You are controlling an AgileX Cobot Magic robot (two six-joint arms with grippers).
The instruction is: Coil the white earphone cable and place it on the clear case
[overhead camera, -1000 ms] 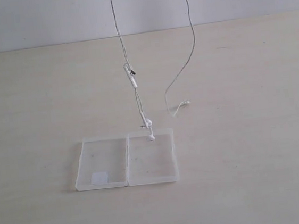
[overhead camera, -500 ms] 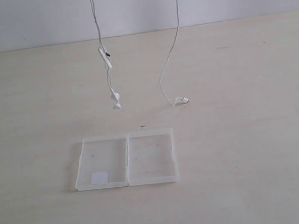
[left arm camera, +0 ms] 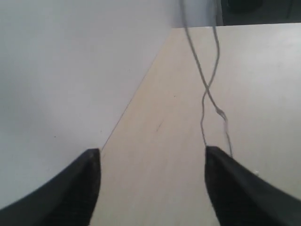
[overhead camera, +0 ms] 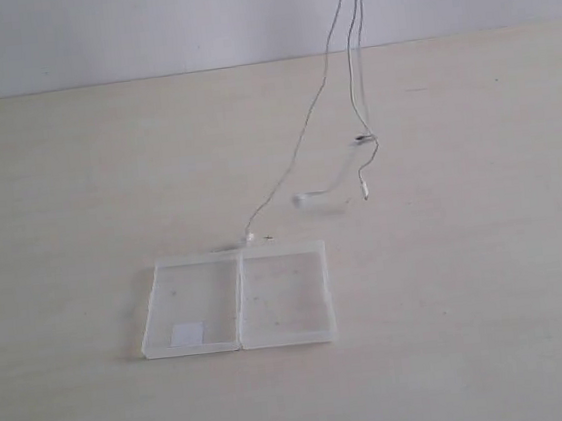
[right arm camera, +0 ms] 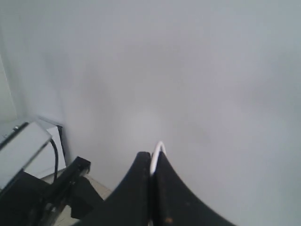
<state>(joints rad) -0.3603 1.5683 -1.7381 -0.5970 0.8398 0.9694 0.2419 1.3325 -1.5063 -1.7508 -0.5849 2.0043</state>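
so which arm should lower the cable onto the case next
Right, probably: the right end effector is shut on the cable. The left end effector is open, holding nothing.

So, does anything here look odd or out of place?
Yes. The white earphone cable is not coiled: it dangles in loose strands from the shut right pincer, one end near the clear case, which holds no cable.

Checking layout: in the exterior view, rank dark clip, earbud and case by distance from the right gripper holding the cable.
Right gripper, pinching the cable, is above frame.
1. Dark clip, hanging upper right.
2. Earbud, lower, centre.
3. Case, lying front left.
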